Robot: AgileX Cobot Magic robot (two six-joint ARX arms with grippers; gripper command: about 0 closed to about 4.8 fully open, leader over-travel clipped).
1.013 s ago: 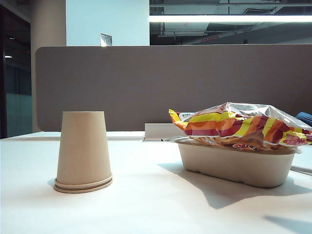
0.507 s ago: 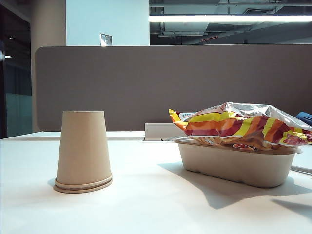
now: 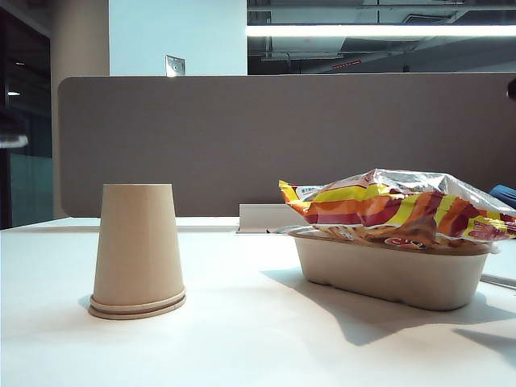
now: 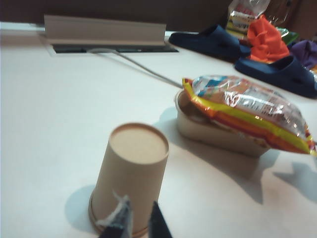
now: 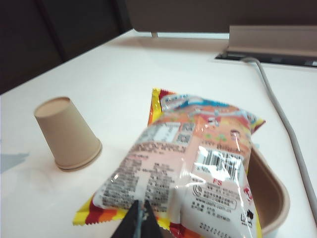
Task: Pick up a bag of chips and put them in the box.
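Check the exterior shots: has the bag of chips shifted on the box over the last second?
No. The bag of chips lies across the box as before, its yellow corner at the same spot against the grey partition behind it.

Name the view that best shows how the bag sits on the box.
The left wrist view: the bag lies across the box, overhanging its rim. The exterior view shows this side-on; the right wrist view mostly shows the bag's back, covering the box.

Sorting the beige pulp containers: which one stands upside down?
The tall paper cup, rim on the table. The shallow box sits upright, bag of chips resting across it.
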